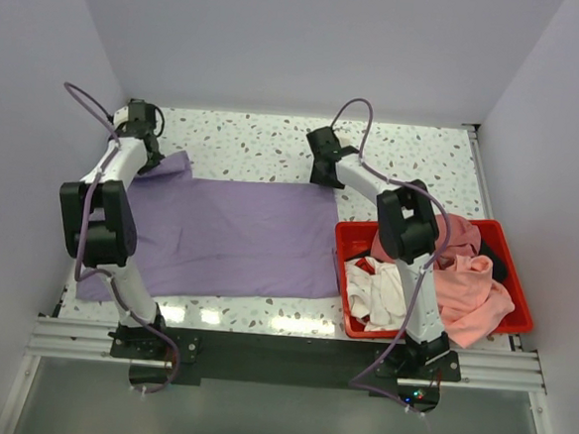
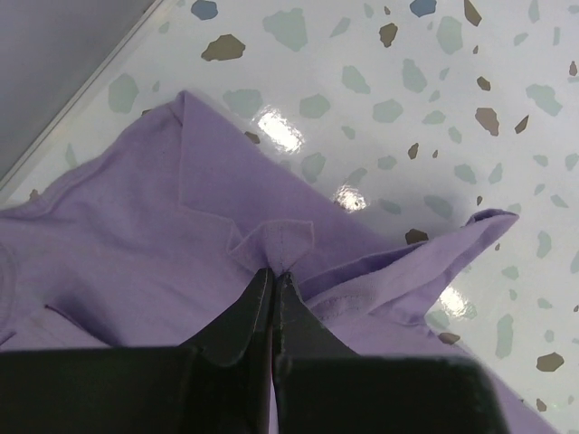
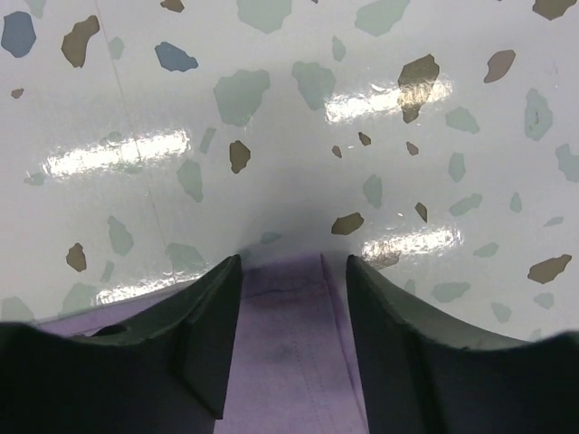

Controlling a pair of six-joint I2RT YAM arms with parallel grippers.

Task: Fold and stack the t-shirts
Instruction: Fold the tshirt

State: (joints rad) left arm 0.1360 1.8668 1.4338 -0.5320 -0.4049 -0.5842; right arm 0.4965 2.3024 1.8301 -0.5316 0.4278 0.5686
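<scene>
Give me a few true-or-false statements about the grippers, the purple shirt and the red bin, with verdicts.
1. The left gripper is shut on a pinch of the lavender t-shirt. True.
2. The right gripper is clamped shut. False: its jaws stand apart, straddling the shirt's edge.
3. The red bin is empty. False: it holds a pink shirt and a white shirt.
4. The lavender t-shirt lies spread on the table. True.

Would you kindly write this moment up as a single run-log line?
left gripper: shut on lavender t-shirt fold | right gripper: open, straddling its far edge | red bin: heaped shirts
</scene>
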